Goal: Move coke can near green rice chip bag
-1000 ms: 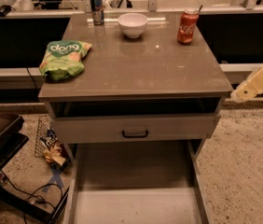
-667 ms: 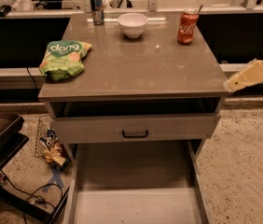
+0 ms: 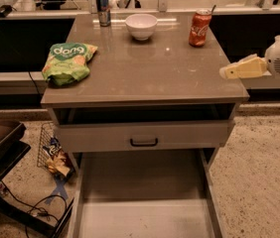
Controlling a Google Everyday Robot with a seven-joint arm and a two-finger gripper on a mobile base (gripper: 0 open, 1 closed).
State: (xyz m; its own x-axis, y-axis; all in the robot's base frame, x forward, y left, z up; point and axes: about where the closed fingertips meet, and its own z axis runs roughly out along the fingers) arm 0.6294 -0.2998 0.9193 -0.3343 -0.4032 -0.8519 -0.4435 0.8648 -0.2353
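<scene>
The coke can (image 3: 199, 28) is red with white script and a silver top. It stands upright at the back right of the table (image 3: 155, 78). The green rice chip bag (image 3: 68, 62) lies flat near the table's left edge, "dang" lettering up. My gripper (image 3: 228, 72) comes in from the right, at the table's right edge, in front of and to the right of the can, well apart from it. It holds nothing that I can see.
A white bowl (image 3: 141, 26) sits at the back middle. A slim blue-and-silver can (image 3: 103, 7) stands at the back left. A drawer (image 3: 144, 135) is below the tabletop. A wire basket with snack packets (image 3: 53, 152) and cables lie on the floor at left.
My gripper has moved left, from off the table's right side to its right edge. The can, bag and bowl have not moved.
</scene>
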